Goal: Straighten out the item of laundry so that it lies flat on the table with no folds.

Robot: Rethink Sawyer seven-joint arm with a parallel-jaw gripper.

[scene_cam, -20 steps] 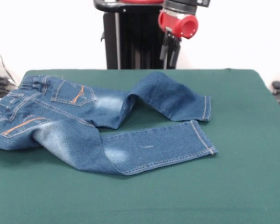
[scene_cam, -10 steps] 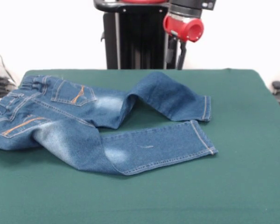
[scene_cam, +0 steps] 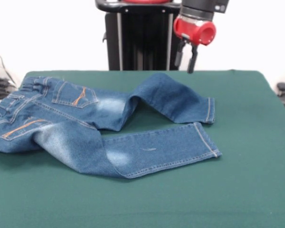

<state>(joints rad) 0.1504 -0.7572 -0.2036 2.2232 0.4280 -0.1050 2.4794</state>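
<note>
The two short black fingers [scene_cam: 192,59] of the red and black gripper [scene_cam: 185,59] hang spread apart with a clear gap between them, and nothing is pinched in that gap. They point down from a bright red cylindrical collar [scene_cam: 195,29], which sits under a black wrist section at the top edge of the front view. The gripper hovers in the air above the far edge of the table, well apart from the cloth below.

The small pair of blue denim jeans [scene_cam: 99,128] lies on the large dark green felt-topped table [scene_cam: 247,180], spread across its left and middle part. The waistband end, with its orange-stitched back pockets [scene_cam: 75,95], is at the left, reaching the table's left edge. The two legs run to the right. The farther leg is humped up in a fold near the middle and its hem [scene_cam: 210,110] lies just right of centre. The nearer leg lies flatter, with a faded whitish patch [scene_cam: 118,157] by its knee, and its hem [scene_cam: 206,139] is close to the other one, the two nearly meeting. Green cloth shows in the gap between the legs.
</note>
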